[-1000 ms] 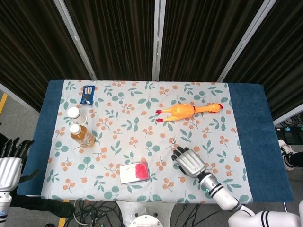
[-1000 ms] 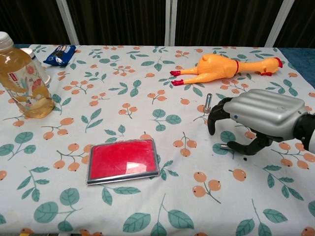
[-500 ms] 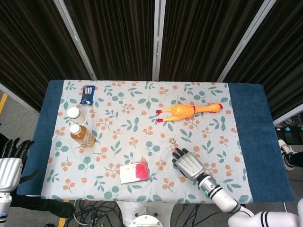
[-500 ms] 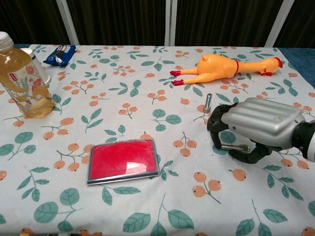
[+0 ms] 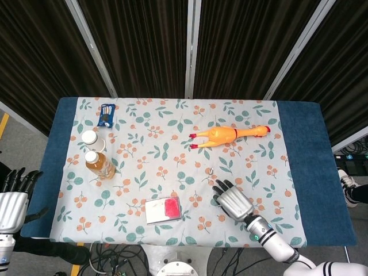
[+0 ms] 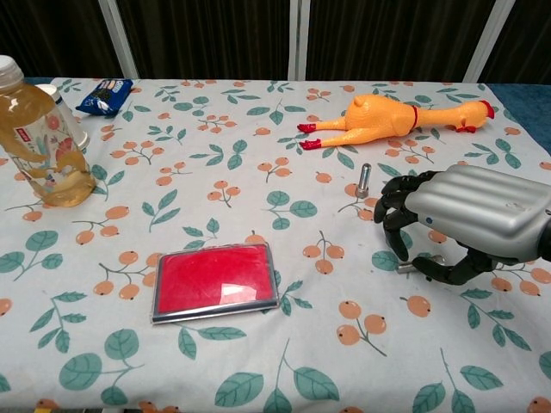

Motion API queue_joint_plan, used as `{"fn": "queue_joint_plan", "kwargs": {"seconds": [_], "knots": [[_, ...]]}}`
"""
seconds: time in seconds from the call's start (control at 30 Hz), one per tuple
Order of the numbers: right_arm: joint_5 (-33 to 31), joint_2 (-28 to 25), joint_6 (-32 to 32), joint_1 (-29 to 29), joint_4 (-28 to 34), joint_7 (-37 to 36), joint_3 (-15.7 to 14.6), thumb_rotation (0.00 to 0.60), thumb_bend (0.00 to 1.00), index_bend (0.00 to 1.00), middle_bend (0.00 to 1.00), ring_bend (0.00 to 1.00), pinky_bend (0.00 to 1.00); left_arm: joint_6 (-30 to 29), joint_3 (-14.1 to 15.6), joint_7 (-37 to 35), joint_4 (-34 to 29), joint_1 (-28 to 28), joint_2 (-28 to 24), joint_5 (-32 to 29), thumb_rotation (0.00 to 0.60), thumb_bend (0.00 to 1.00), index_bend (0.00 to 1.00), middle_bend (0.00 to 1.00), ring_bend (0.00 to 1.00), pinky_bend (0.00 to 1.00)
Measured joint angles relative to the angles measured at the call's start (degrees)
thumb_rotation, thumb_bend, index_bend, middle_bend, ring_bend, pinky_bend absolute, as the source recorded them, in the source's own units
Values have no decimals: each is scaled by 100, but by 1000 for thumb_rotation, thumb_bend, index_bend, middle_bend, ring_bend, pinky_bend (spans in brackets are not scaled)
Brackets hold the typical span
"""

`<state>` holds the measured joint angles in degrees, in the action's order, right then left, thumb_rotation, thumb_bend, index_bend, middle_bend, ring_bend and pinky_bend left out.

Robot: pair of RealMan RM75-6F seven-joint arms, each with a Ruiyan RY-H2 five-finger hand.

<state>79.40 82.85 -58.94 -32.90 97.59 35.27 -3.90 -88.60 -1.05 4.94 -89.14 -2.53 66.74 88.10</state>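
Right robot hand [image 6: 469, 225]: near right of the table [image 5: 305, 167], fingers curled over a small silver metal rod [image 6: 417, 267] on the cloth; a firm hold cannot be confirmed.
Left robot hand [image 5: 12, 195]: off the table's left edge, released, fingers spread.
Slip risk: the thin rod could roll from under the fingertips.
Knock risk: the short upright silver metal cylinder [image 6: 364, 179] just beside the fingers could topple.

No text readable with certainty, blue snack packet [image 6: 105, 95] at the far left with white print too small to read, bottle [image 6: 39, 138] of amber drink with a colourful label [image 6: 41, 134], its small red mark perhaps characters, not legible
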Motion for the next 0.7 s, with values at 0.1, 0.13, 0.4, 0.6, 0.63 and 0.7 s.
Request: {"fn": "queue_joint_plan", "kwargs": {"seconds": [0.1, 0.13, 0.4, 0.6, 0.63, 0.7], "knots": [[-124, 67, 94, -6, -41, 103, 18, 600, 325, 485, 230, 80, 165, 6, 5, -3, 0, 0, -2, 6, 600, 0, 143, 145, 0, 0], [-147, 90, 110, -8, -52, 134, 26, 600, 318, 479, 229, 78, 159, 4, 7, -6, 1, 2, -1, 10, 600, 0, 143, 145, 0, 0], [-165, 164, 87, 10, -65, 238, 74, 600, 250, 467, 229, 78, 143, -11, 8, -39, 10, 16, -3, 14, 600, 0, 143, 145, 0, 0], [-93, 138, 20, 37, -43, 207, 94, 600, 230, 465, 234, 77, 133, -10, 9, -23, 13, 16, 4, 24, 600, 0, 143, 144, 0, 0], [-119, 142, 36, 35, -54, 222, 98, 600, 230, 464, 234, 77, 130, -12, 9, -22, 10, 16, 3, 27, 600, 0, 143, 145, 0, 0], [-188, 160, 98, 22, -80, 258, 110, 600, 230, 464, 233, 73, 125, -17, 11, -24, 11, 24, 3, 23, 600, 0, 143, 145, 0, 0]]}}
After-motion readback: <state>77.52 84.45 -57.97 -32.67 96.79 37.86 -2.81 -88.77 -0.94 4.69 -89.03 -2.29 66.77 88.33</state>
